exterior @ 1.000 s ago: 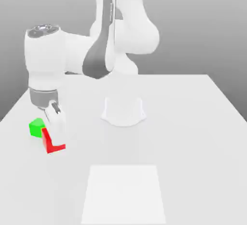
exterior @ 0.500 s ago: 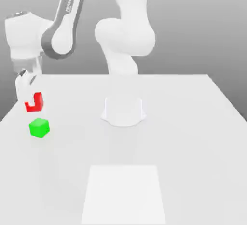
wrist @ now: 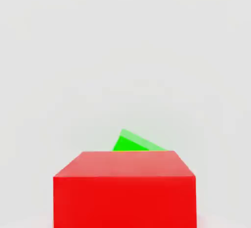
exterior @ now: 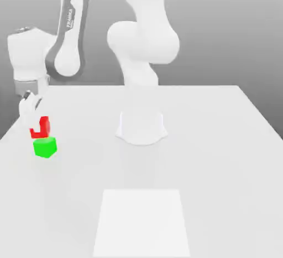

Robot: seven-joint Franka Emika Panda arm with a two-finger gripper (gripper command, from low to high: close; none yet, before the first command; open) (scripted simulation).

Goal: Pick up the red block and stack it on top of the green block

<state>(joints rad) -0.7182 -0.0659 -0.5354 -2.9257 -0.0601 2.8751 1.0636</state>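
In the exterior view, the red block (exterior: 41, 129) hangs directly over the green block (exterior: 45, 147) near the table's left edge, its underside at or just above the green top; I cannot tell if they touch. My gripper (exterior: 35, 123) is shut on the red block, and one white finger (exterior: 27, 111) covers part of it. The hand view shows the red block (wrist: 125, 188) large and close, with a corner of the green block (wrist: 133, 143) peeking out beyond it. No fingers show in that view.
The arm's round white base (exterior: 141, 127) stands mid-table, to the exterior view's right of the blocks. A paler square patch (exterior: 142, 222) lies on the white table (exterior: 221, 157) near its front edge.
The red block was lifted off the table from beside the green block, carried up and over it, and has now come down close to the green top. The green block stayed put.
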